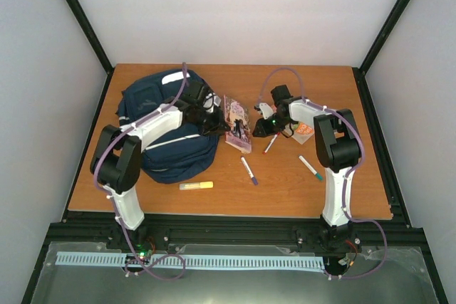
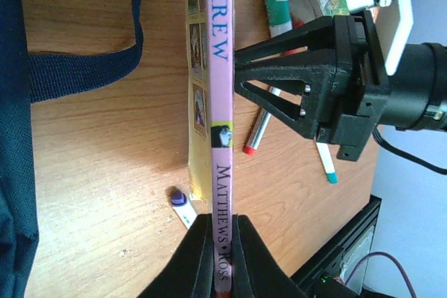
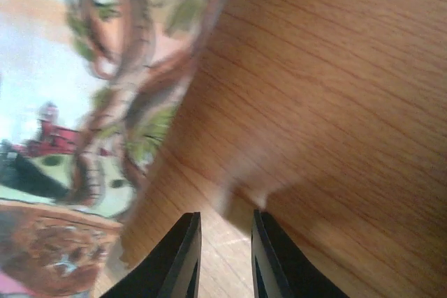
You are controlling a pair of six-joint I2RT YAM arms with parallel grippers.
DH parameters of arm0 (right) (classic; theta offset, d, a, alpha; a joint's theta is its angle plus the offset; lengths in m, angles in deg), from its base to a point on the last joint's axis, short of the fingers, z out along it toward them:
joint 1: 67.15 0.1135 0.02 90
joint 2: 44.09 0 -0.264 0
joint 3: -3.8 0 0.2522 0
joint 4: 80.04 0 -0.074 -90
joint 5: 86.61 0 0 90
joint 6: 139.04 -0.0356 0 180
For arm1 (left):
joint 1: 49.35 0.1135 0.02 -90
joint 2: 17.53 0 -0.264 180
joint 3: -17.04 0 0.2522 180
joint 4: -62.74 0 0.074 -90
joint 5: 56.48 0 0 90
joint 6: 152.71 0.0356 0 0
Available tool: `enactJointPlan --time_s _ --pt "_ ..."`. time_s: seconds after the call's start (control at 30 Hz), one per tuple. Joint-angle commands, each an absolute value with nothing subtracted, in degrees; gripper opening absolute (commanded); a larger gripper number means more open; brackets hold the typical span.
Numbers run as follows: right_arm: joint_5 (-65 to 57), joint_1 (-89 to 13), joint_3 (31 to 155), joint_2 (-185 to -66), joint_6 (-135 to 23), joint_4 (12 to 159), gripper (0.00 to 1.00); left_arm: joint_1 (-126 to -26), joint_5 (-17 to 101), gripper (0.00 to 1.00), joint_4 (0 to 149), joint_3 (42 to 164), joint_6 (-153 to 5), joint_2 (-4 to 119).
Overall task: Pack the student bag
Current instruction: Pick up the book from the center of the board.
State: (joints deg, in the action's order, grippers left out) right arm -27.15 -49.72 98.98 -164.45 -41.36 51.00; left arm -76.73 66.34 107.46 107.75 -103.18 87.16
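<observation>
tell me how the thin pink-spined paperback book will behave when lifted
The thin pink-spined paperback book is slim, so probably light and somewhat floppy. The left gripper pinches just one spine end, so the far end may sag.

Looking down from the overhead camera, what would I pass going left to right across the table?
student bag → pink book → red-tipped pen → teal-capped pen. The yellow highlighter and the purple-capped pen overlap the bag and the book sideways, so they are left out.
</observation>
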Motion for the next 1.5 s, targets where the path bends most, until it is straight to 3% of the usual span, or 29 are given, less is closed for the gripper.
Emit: enactJointPlan --time_s 0.0,0.43,0.67,0.77,0.8,0.83,1.23,1.47 --pt "-21.52 -52.37 96.43 -164.55 -41.05 46.86 0.23 -77.12 68.06 0.01 106.17 106.3 -102.11 82.66" --pt "-32.19 -56.07 93.31 -139.9 -38.68 46.66 0.57 -77.12 69.35 0.01 104.75 104.31 -94.78 64.24" --pt "-41.79 -56.16 86.07 -122.54 -40.02 51.99 0.73 -77.09 70.92 0.01 95.34 97.71 -93.38 57.26" --pt "-43.04 -56.23 84.18 -118.82 -41.22 53.2 0.84 -77.11 74.2 0.01 91.29 94.6 -92.84 54.61" --pt "-43.12 -56.25 83.59 -117.9 -41.82 53.8 0.95 -77.11 75.26 0.01 90.06 93.51 -92.66 53.58" --pt "-43.84 -56.26 83.01 -117.2 -42.02 54.23 0.98 -77.1 76.85 0.01 88.68 92.46 -92.54 52.29" --pt "-68.68 -55.77 84.94 -119.54 -44.18 56.12 0.98 -77.1 84.42 0.01 78.73 85.38 -94.46 43.07" --pt "-74.3 -52.09 87.69 -119.1 -43.07 55.13 0.98 -77.12 87.06 0.01 72.18 83.45 -97.55 43.51"
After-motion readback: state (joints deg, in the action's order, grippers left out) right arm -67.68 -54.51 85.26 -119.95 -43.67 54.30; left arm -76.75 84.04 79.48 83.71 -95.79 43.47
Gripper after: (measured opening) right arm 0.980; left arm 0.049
